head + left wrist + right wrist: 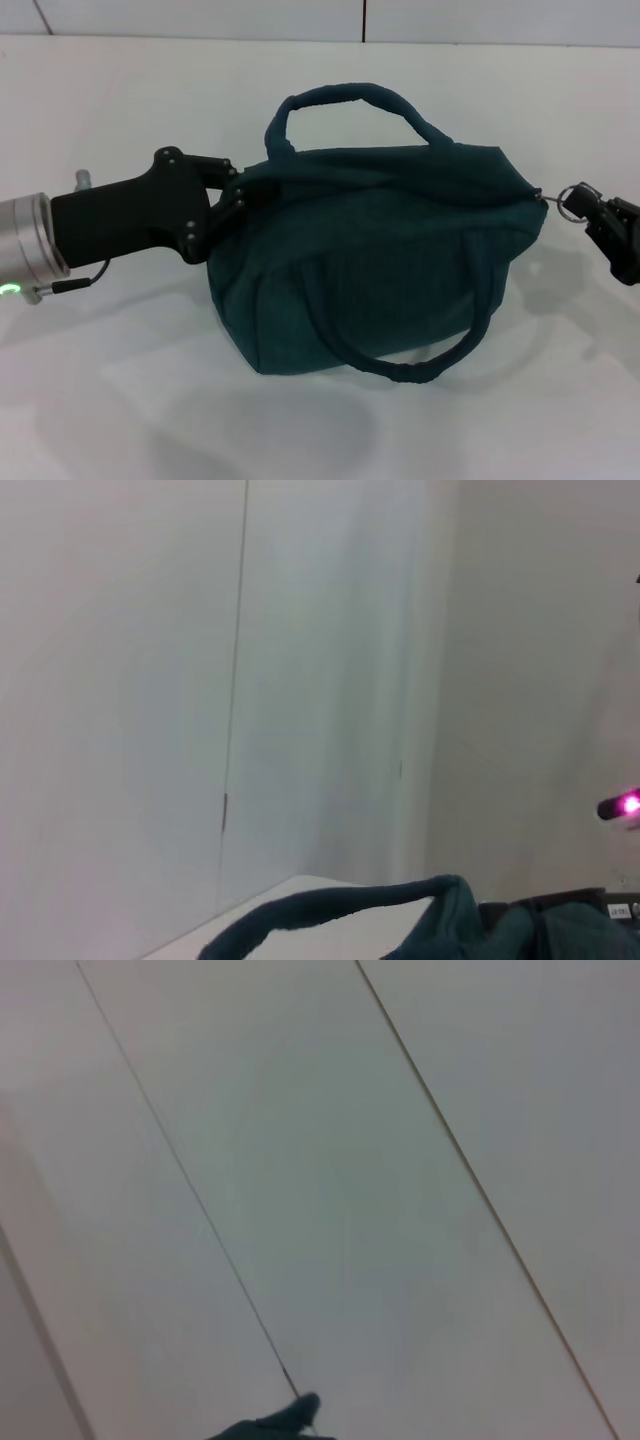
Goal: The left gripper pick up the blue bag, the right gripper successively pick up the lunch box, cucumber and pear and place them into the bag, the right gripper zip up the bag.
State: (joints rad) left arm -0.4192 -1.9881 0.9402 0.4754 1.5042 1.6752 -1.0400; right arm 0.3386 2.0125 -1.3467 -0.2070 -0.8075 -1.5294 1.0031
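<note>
I find the dark teal soft fabric bag mid-frame, zipped. My left gripper pinches its left end; my right gripper clamps the silver ring pull. The limp cloth sags, so grip seams.

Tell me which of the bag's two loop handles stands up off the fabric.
The far handle, arching upright above the blue bag. The near handle droops down the front side toward the table.

One blue bag, two handles, one ring pull, two tools.
</note>
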